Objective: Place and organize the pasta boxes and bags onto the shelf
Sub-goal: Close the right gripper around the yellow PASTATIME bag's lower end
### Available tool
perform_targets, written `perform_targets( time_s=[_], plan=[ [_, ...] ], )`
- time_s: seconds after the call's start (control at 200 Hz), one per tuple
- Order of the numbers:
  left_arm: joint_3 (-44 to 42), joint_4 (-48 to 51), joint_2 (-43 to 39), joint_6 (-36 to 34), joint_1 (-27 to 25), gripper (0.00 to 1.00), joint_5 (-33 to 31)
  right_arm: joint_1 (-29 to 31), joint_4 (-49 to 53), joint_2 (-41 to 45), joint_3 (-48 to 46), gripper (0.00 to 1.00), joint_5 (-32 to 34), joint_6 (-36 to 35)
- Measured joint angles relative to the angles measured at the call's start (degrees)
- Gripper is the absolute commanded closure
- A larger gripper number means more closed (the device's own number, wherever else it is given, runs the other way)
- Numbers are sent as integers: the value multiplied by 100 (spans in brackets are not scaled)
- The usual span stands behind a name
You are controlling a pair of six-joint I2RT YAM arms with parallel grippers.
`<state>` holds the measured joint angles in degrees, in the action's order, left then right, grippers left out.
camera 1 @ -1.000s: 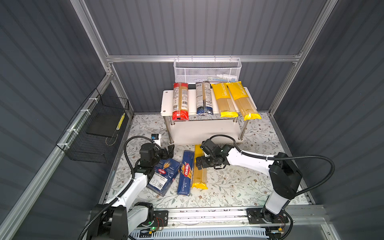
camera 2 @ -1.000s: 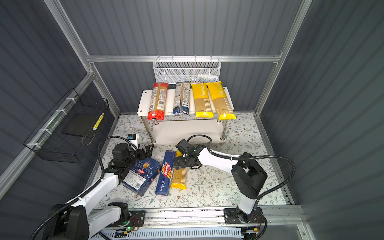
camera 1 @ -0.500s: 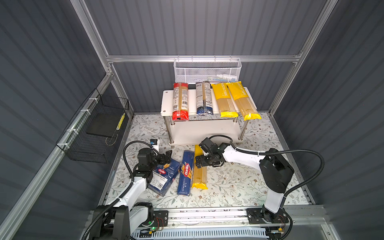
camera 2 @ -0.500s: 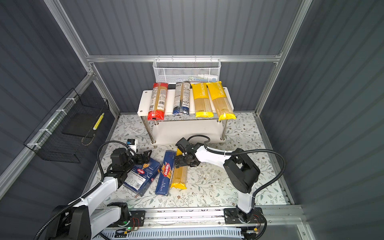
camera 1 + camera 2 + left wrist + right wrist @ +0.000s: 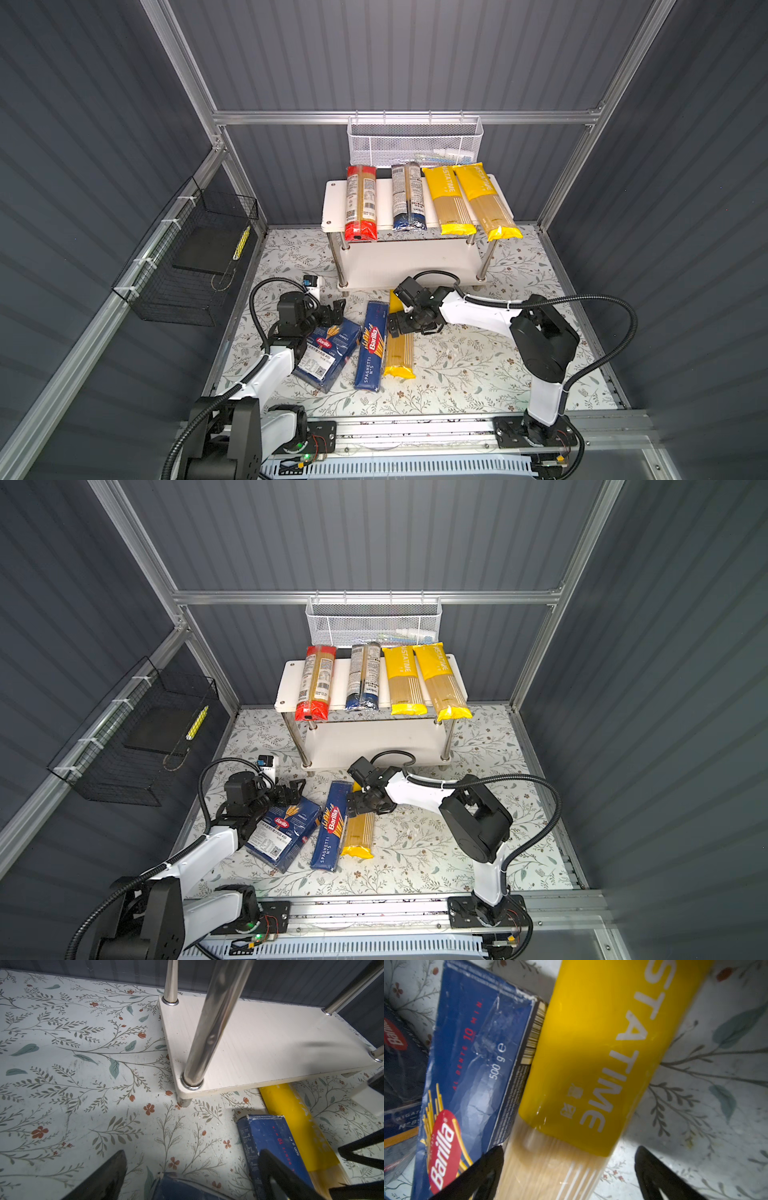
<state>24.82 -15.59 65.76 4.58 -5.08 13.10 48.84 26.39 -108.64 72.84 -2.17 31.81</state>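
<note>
- The floor is a pale mat (image 5: 478,374) printed with leaves and small red flowers. Dark grey ribbed walls (image 5: 415,62) and aluminium frame rails (image 5: 291,117) close it in on 3 sides.
- A white mesh basket (image 5: 415,143) hangs on the back rail. A black wire basket (image 5: 183,266) hangs on the left wall.
- The shelf (image 5: 333,199) stands at the back of the mat.
- Its top board (image 5: 384,199) carries 4 bags side by side: the red-ended bag (image 5: 360,203), the dark-blue-ended bag (image 5: 408,197), the inner yellow bag (image 5: 448,199) and the outer yellow bag (image 5: 486,203). All 4 hang over the front edge.
- The lower board (image 5: 270,1039) shows bare white.
- In front of the shelf, the wide box (image 5: 328,353), the narrow box (image 5: 372,345) and the third yellow bag (image 5: 400,353) lie in a row on the mat.
- The narrow box and the third yellow bag touch along their long sides, and the bag's far end reaches under the lower board's front edge.
- The left gripper (image 5: 334,311) has its fingers spread over the wide box's far corner and grips nothing.
- The right gripper (image 5: 566,1174) has its jaws spread wide, astride the third yellow bag. 1 finger is over the narrow box's edge and the other over bare mat. Whether either finger touches the bag cannot be told.
- Open mat lies to the right of the third yellow bag as far as the right rail. Left of the wide box, the left arm fills the narrow strip.
</note>
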Motion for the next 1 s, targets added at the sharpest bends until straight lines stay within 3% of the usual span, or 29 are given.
perform_targets(
  time_s=[0.48, 0.795, 1.001],
  plan=[
    [0, 24, 0, 0, 0, 1, 24, 22, 164, -94, -81, 1, 291, -166],
    [20, 61, -4, 2, -2, 1, 44, -466, 157, 715, -1060, 1, 299, -304],
    [20, 61, -42, 2, 0, 1, 44, -533, 83, 1471, -1637, 1, 52, -763]
  ],
)
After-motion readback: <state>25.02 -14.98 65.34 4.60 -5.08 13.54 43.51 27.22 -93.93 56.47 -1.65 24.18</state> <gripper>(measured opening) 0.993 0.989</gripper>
